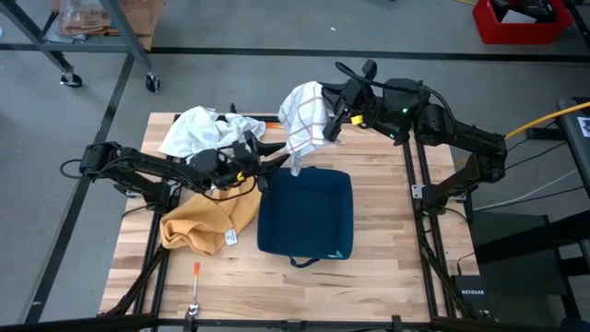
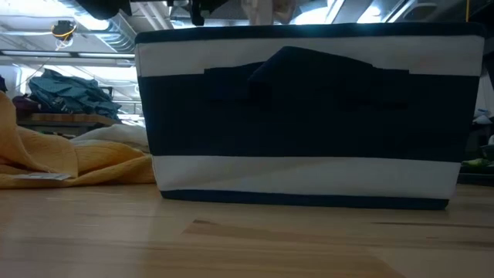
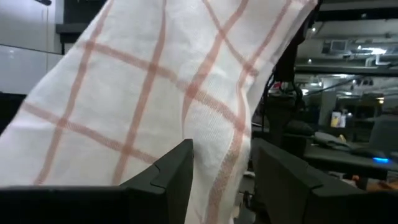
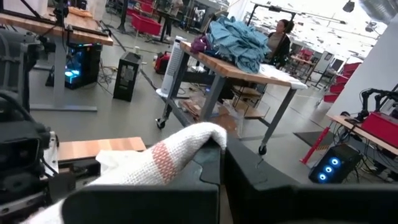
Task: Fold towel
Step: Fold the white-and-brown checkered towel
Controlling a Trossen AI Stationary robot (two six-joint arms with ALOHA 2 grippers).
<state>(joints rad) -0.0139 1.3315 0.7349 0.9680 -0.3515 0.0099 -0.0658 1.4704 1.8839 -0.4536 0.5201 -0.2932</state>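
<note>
The checked towel (image 1: 304,115), white with thin red lines, hangs in the air over the far middle of the worktop (image 1: 387,249), pinched at its upper edge by the right pincer (image 1: 330,118), whose fingers are together and clamped on the cloth; the right wrist view shows a fold of it bunched right at those dark fingertips. From that grip the towel drops as a narrow drape, so its long axis runs roughly up and down, its lower tip ending just above the far rim of the dark blue basket (image 1: 306,214). The left pincer (image 1: 267,155) sits just beside that hanging lower end, on the left arm's side of it and lower than the right one, with its fingers apart; in the left wrist view the cloth fills the picture and a strip of it falls through the gap between the two fingers (image 3: 168,180), but they have not closed on it. I judge this as the moment to take a second hold: the free lower corner lies straight ahead of the left pincer, far nearer to it than to anything else, and closing there would let the two arms stretch the towel out. A crumpled white cloth (image 1: 198,129) and a mustard cloth (image 1: 207,226) lie on the worktop's left part, untouched
</note>
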